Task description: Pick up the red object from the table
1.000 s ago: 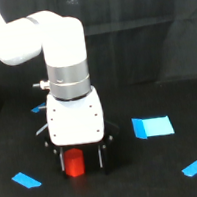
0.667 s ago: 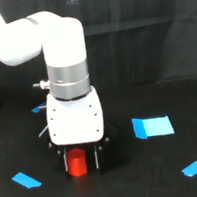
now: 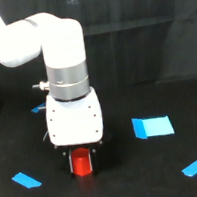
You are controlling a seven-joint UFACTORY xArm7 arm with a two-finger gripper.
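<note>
The red object [image 3: 82, 163], a small bright red-orange block, stands upright on the black table [image 3: 147, 181] near the front, left of centre. My gripper [image 3: 82, 164] hangs straight down over it from the white arm. The dark fingers [image 3: 71, 163] press against both sides of the block, so the gripper is shut on it. The block's base still seems to rest on the table. Its top shows just below the white gripper body [image 3: 74, 120].
Flat blue pieces lie on the table: a large one [image 3: 152, 126] to the exterior view's right, a small one [image 3: 196, 166] at front right, one [image 3: 26, 180] at front left, and one [image 3: 39, 108] behind the arm. A black curtain hangs behind.
The fingers stood wide on either side of the red block and have closed in onto it. The arm has stayed nearly in place, and the block has moved a little to the right.
</note>
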